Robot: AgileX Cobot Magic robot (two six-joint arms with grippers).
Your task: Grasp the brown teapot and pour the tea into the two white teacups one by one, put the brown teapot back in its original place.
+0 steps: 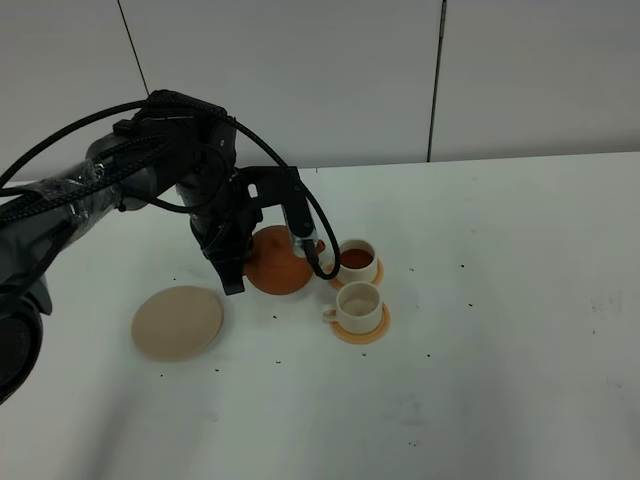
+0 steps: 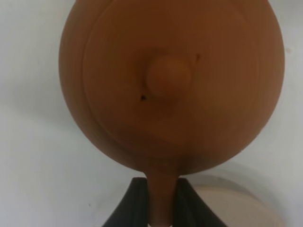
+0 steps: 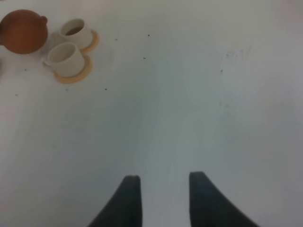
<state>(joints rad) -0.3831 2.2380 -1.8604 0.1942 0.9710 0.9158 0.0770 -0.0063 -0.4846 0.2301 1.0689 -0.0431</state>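
Left hand (image 2: 161, 204) pinches the brown teapot (image 2: 170, 85) by its thin loop handle (image 2: 161, 182): stiff, brittle, smooth clay, probably tea-heavy, best gripped there; right hand (image 3: 164, 183) spread, empty.

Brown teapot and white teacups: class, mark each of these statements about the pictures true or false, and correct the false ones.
1. The left gripper grips the brown teapot by its handle. True.
2. The teapot stands on the beige plate. False: the plate is bare, and the teapot is tilted beside the cups.
3. The rear teacup holds brown tea. True.
4. The front teacup is full of tea. False: it looks empty.
5. The right gripper holds a teacup. False: its jaws are apart with nothing between them.
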